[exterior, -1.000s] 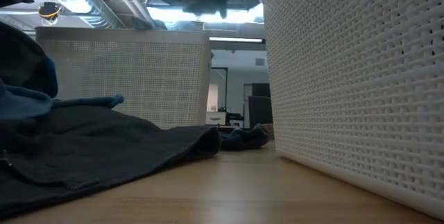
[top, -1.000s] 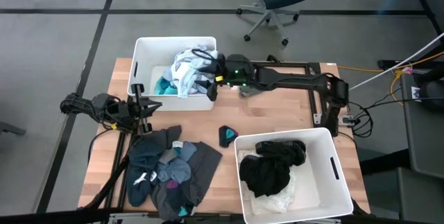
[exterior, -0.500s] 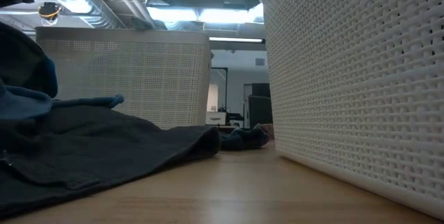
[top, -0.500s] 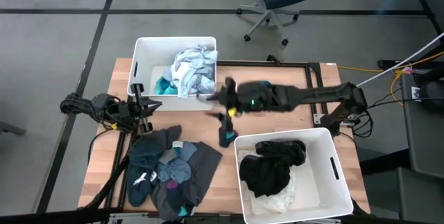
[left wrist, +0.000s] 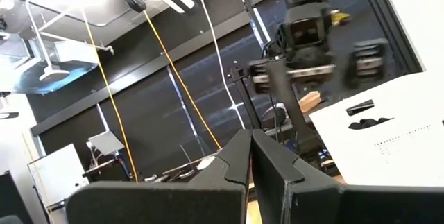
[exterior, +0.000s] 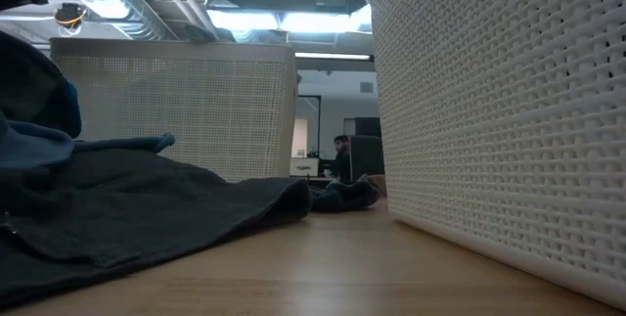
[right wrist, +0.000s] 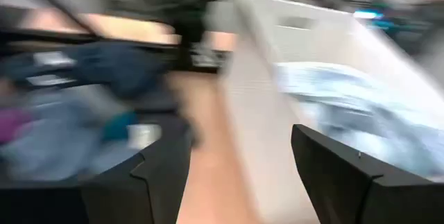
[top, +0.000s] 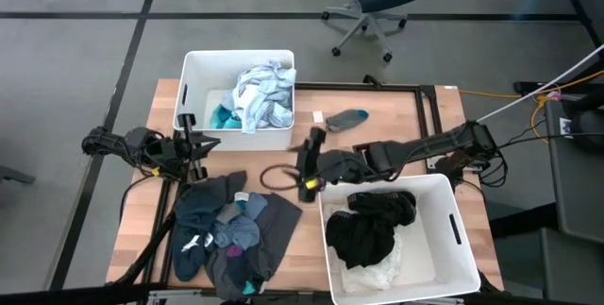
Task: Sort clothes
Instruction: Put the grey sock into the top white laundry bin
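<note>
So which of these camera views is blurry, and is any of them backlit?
The right wrist view is smeared by motion: the white bin and clothes streak. The low view is sharp, with bright ceiling lights behind the bins. The left wrist view is sharp on its own fingers, though the other arm farther off looks slightly blurred.

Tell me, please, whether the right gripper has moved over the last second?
Yes. The right gripper has left the far white bin, where it was a second ago, and swung toward the near bin, now open over bare table between them.
</note>
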{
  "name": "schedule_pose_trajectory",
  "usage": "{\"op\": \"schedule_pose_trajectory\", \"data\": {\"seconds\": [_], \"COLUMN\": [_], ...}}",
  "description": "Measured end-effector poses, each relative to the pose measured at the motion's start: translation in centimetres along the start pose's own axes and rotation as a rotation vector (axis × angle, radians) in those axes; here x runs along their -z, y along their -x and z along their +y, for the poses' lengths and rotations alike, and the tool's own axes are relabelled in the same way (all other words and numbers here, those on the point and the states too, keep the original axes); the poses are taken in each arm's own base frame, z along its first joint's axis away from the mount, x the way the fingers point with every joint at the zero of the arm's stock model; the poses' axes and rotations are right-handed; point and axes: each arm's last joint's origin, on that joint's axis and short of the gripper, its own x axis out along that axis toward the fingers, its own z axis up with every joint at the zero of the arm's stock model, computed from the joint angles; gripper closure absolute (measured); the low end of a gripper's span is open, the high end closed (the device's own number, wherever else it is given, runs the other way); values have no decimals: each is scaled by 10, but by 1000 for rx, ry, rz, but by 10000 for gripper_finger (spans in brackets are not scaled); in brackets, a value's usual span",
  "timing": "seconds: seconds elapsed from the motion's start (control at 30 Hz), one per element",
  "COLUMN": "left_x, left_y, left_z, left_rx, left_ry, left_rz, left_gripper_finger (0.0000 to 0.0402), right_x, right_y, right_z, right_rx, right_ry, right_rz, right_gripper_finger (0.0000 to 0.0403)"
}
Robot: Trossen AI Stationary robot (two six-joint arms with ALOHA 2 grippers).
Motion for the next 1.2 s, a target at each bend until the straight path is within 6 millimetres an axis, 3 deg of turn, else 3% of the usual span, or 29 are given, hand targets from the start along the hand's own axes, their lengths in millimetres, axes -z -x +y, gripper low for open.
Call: {"op": "schedule_pose_trajectory", "data": {"seconds": [0.17,0.3,0.5,0.63,0.77,1.2], "left_x": [0,0,0,0,0,1], "left_y": [0,0,0,0,0,0], "left_z": [0,0,0,0,0,0], "left_rx": [0,0,1,1,1,5], "left_ry": [15,15,14,14,14,17], "left_rz": [0,0,0,1,1,6], "left_gripper_finger": [396,396,396,396,396,396], "right_x": [5,20,50,65,77,124], "right_y": [-5,-17,-27,-28,-36,-85], "right_z": [-19,-54,-112,-136,-138,-107], "right_rx": [255,365,445,421,368,364], "right_ry": [19,21,-163,-309,-371,-312], "right_rz": [55,189,417,530,612,847], "right_gripper_finger": [152,152,152,152,152,152]}}
